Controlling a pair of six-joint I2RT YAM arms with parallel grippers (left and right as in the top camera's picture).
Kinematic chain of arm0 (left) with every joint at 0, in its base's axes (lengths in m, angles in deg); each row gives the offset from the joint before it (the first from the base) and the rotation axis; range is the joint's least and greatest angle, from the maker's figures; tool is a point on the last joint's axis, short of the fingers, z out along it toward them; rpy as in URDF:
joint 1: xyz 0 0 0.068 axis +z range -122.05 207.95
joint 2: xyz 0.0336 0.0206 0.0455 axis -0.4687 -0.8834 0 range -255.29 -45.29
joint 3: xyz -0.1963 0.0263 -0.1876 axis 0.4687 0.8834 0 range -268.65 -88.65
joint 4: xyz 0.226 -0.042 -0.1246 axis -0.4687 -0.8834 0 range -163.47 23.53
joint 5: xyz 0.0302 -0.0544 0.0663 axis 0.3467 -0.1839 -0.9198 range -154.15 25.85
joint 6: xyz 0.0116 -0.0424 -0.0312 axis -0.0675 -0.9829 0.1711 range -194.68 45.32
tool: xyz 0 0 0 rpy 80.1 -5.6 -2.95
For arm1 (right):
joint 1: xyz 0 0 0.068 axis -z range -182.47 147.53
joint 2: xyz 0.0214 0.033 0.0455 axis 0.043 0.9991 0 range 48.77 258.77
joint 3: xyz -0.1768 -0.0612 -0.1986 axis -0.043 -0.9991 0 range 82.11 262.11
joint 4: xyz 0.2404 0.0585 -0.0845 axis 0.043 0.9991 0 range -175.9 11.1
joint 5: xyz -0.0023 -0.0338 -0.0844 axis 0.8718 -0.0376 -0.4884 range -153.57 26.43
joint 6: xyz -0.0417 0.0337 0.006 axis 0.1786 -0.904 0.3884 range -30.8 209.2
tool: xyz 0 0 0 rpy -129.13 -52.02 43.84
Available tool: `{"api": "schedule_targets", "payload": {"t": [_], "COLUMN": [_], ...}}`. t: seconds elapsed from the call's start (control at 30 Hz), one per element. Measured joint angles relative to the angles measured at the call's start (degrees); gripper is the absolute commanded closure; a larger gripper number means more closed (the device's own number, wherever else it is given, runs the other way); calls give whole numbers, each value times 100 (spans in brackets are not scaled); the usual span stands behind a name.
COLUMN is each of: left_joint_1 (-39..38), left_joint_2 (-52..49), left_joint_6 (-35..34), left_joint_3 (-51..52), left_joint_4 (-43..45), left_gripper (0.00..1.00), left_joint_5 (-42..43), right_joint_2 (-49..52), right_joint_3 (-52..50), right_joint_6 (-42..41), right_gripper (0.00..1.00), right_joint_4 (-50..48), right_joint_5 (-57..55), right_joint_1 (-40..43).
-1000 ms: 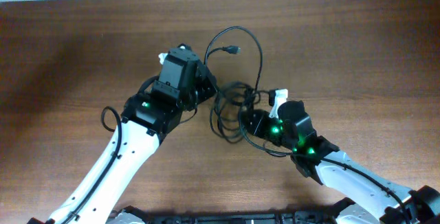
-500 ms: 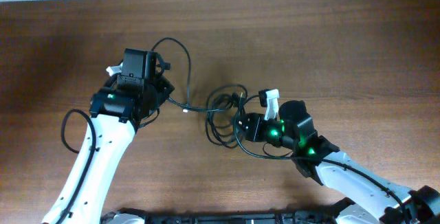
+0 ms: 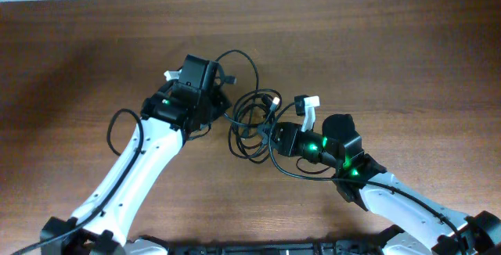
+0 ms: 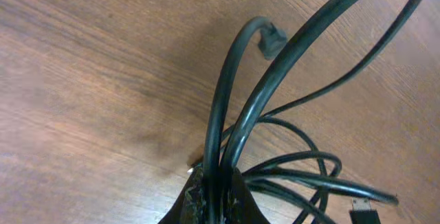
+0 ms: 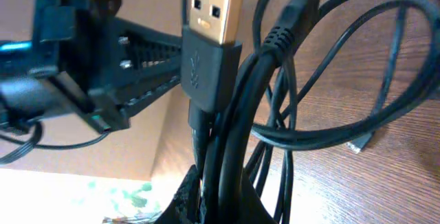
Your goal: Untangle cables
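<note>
Plainly, both arms have hold of the cables [image 3: 249, 126], one loose black knot held up at the middle of the overhead frame above the wooden tabletop [image 3: 407, 52]. At centre left, the left arm [image 3: 141, 161] reaches up from the lower left. The left jaws are pinched shut on two strands at the knot's left edge. The left wrist view shows those strands [image 4: 230, 128] rising from the closed tips at bottom centre, one curling over to a small plug [image 4: 267, 40] near the top. From that grip a wide loop [image 3: 257, 69] arcs toward the upper middle of the overhead frame. Right of the knot, the right jaws are likewise closed tight, on a thick sheaf of strands. The right wrist view shows a USB-A plug [image 5: 210, 38] standing just above the tips, with more coils at the right of that frame. The right arm [image 3: 399, 200] runs off to the lower right.

The step in hand looks like drawing one cord out of the tangle. To do it well, the right jaws should act as an anchor, holding the bulk low and steady. The left jaws should carry their strands toward the left of the frame in a slow, level pull, so the loop slides through and does not cinch. If the knot tightens or the whole bundle drags along, better to ease off and regrip nearer a free plug end. Two strands in one grip may pull a doubled loop; a single strand would run cleaner.
</note>
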Motion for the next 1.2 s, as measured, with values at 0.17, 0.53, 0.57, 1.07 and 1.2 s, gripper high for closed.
{"api": "schedule_targets", "payload": {"t": [0.17,0.53,0.57,1.07,1.2], "left_joint_1": [-275,131,291,415,258], "left_joint_2": [-487,-505,-374,-39,-35], "left_joint_6": [-17,339,376,-1408,-2889], "left_joint_3": [2,0,0,7,492], "left_joint_4": [197,203,190,-1102,-632], "left_gripper": [100,30,27,1,1], "left_joint_5": [474,1036,1093,2229,2321], "right_joint_2": [0,0,0,0,0], "right_joint_3": [0,0,0,0,0], "right_joint_6": [-81,-111,-111,-1934,-1956], "right_gripper": [96,96,96,96,96], "right_joint_4": [-129,-129,-129,-129,-129], "right_joint_5": [15,15,15,-1255,-1259], "right_joint_1": [0,0,0,0,0]}}
